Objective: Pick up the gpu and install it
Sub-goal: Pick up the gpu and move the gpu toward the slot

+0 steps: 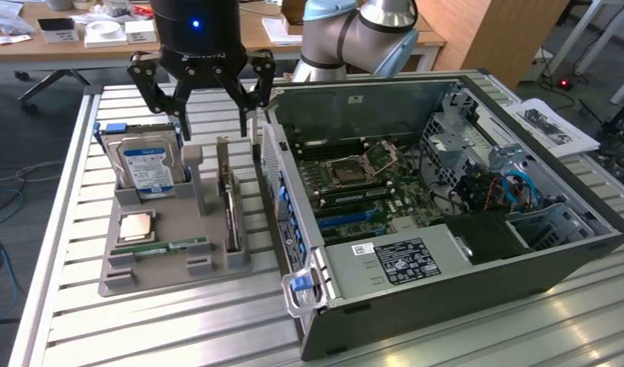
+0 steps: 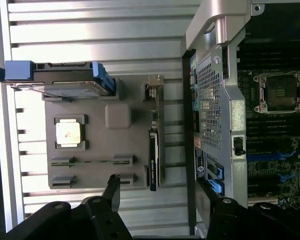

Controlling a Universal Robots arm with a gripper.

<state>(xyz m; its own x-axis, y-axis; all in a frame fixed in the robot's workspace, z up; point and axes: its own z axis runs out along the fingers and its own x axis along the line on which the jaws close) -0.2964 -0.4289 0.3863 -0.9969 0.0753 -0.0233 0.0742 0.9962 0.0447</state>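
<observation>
Starting at the exterior view's left, we see the grey holder tray (image 1: 154, 284) on the slatted table (image 1: 138, 329). We read that view as a clock face centred on the tray. The hard drive (image 1: 144, 164) stands upright at about eleven o'clock. The CPU (image 1: 138, 227) lies flat near the left edge, and the RAM stick (image 1: 174, 246) lies just beside it toward five. At about three o'clock, along the tray's edge nearest the computer case (image 1: 445, 283), the gpu (image 1: 230, 206) stands on its long edge in its slots, not yet lifted.

The gripper (image 1: 212, 131) hangs at about twelve o'clock of the tray, above its far end. It is empty, with its fingers (image 1: 177, 115) spread wide. In the wrist view the gripper (image 2: 157, 182) has a fingertip (image 2: 112, 187) on either side of the line of the gpu (image 2: 154, 150), both clear of it.

We judge the step in hand to be the approach for the grasp. To do it well, we would keep the card centred between the fingers so both meet its faces together. We would come down square to the board rather than tilted, since a thin card seated in slots may bind or twist. We would take it near mid-length and mind the case wall just beside it at three o'clock.
</observation>
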